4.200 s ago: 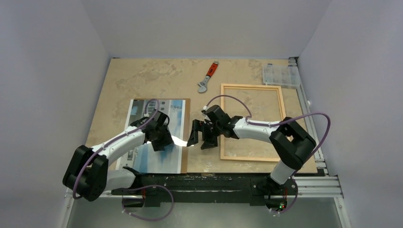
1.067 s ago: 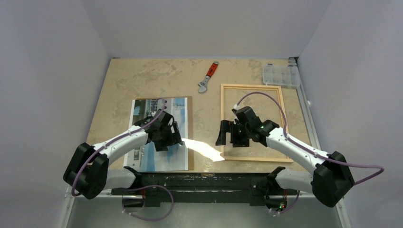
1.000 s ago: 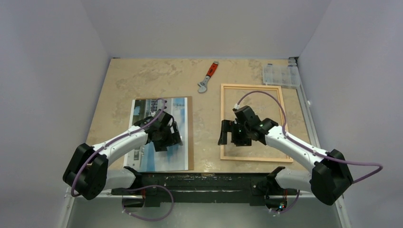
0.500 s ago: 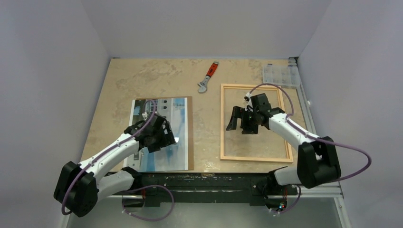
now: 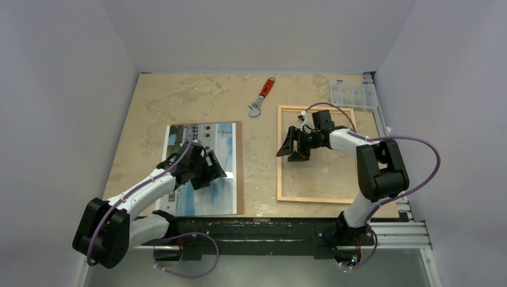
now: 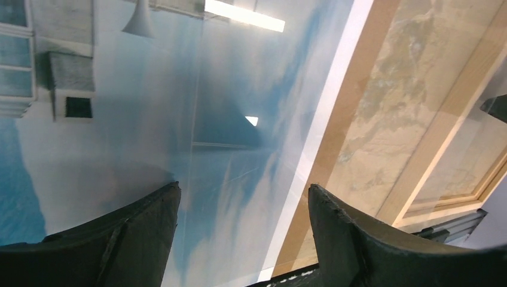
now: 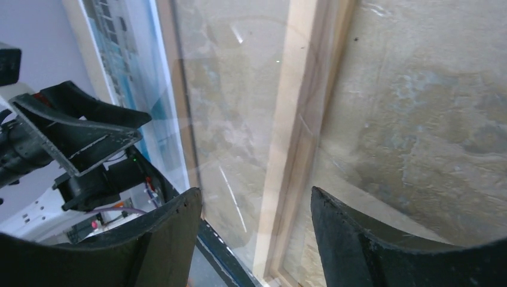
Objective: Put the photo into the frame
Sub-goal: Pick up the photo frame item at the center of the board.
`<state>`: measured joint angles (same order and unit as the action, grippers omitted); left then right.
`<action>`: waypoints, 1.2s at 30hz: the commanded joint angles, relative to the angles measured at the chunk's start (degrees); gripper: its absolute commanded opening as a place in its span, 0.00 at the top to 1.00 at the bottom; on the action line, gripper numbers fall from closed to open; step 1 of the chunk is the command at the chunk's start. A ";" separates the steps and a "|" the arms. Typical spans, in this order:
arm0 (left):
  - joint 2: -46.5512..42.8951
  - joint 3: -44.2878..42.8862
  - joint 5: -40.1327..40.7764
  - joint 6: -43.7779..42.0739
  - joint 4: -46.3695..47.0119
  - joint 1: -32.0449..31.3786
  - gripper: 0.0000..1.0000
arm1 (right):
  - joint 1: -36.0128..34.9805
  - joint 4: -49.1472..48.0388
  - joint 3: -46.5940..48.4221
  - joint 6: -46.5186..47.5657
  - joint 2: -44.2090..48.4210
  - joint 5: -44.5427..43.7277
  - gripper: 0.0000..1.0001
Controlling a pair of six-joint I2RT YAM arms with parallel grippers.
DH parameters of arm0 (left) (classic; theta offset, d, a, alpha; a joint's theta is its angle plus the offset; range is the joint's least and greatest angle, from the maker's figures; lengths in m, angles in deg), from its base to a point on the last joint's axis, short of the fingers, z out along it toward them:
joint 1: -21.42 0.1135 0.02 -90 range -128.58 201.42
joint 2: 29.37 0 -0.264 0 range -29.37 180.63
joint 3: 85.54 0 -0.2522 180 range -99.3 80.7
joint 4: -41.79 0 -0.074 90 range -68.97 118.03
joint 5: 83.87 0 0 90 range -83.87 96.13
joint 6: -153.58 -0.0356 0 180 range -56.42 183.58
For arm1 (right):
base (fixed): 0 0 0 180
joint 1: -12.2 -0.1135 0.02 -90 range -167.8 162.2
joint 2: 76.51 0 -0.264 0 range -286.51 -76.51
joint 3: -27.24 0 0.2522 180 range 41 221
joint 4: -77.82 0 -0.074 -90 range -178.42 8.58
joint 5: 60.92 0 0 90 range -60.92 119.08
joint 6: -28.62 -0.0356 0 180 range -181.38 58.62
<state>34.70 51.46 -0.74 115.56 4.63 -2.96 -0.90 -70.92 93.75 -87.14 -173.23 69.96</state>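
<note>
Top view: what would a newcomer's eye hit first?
The blue photo flat on the left, the left gripper open above its right side. To its right the light wood frame, nothing in it, the right gripper open over its left strip. A red-handled wrench lies farther back.

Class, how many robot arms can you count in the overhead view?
2: the left arm over the photo, the right arm over the frame. None appears hidden.

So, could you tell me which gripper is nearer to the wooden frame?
Right. The right gripper is above the frame's left rail; the left gripper is above the photo.
</note>
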 commanded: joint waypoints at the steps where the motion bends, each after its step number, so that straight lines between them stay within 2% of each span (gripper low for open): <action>1: 3.59 2.00 -1.97 0.07 1.58 0.21 0.24 | -0.33 -3.91 2.18 -1.04 0.87 7.84 0.37; 8: 5.14 1.82 -1.87 -0.39 1.52 0.26 0.24 | -3.68 -1.55 2.39 -0.31 3.14 10.46 0.53; 13: 4.77 1.33 -0.82 -0.74 -0.15 0.28 0.25 | -4.90 0.00 -1.11 -1.58 7.22 7.81 0.74; 17: 4.91 0.97 -0.65 -1.09 -0.73 0.21 0.24 | -4.89 3.76 -5.81 -0.86 13.96 3.58 0.77; 20: 5.71 0.81 -0.79 -1.27 -0.47 0.21 0.25 | -4.91 5.10 -11.83 -1.58 19.73 2.53 0.71; 23: 6.03 0.82 -0.89 -1.25 -0.42 0.21 0.25 | -4.68 9.73 -12.87 -0.25 23.56 -4.46 0.40; 25: 5.93 0.85 -0.82 -1.36 -0.54 0.19 0.25 | -4.61 13.18 -10.62 1.15 24.08 -11.68 0.25; 27: 5.66 0.76 -0.78 -1.44 -0.78 0.20 0.25 | -4.01 15.05 -7.81 1.89 23.07 -16.73 0.18; 31: 5.21 0.68 -0.57 -1.70 -1.43 0.24 0.25 | -2.56 13.46 -3.53 2.47 18.18 -17.79 0.16; 36: 5.74 0.50 -0.94 -1.97 -1.31 0.13 0.25 | -0.87 10.79 0.74 3.73 9.30 -11.80 0.21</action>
<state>38.48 50.33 -3.45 115.41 8.28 -2.72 -3.04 -58.20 91.04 -85.50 -159.29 55.84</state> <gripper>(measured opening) 0.752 0.811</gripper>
